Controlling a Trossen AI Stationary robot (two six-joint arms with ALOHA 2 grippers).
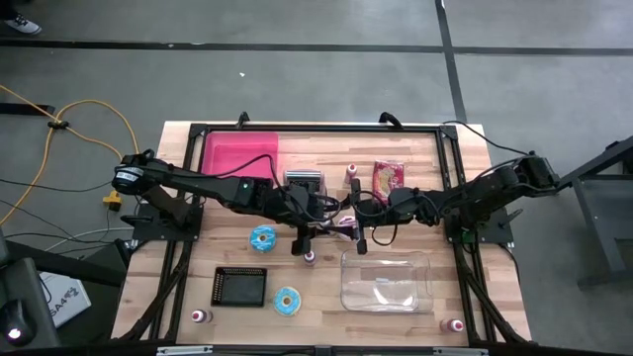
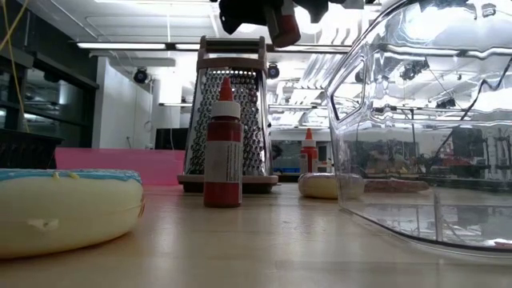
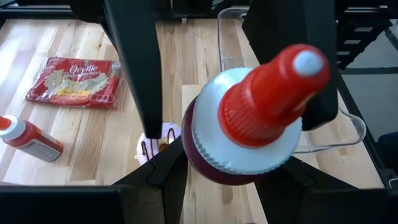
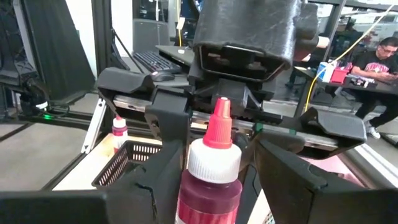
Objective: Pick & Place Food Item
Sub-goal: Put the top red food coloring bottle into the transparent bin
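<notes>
Plank worktop carries a box grater near its far edge. Both grippers meet mid-table, left gripper clenched on one red-capped sauce bottle, right gripper part open around it. Ceiling strip lights glow behind.

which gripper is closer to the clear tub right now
Right. In the high view the right gripper hangs just off the clear tub's far left corner, part open around a bottle. The left gripper sits farther to the tub's left, above the table's middle.
</notes>
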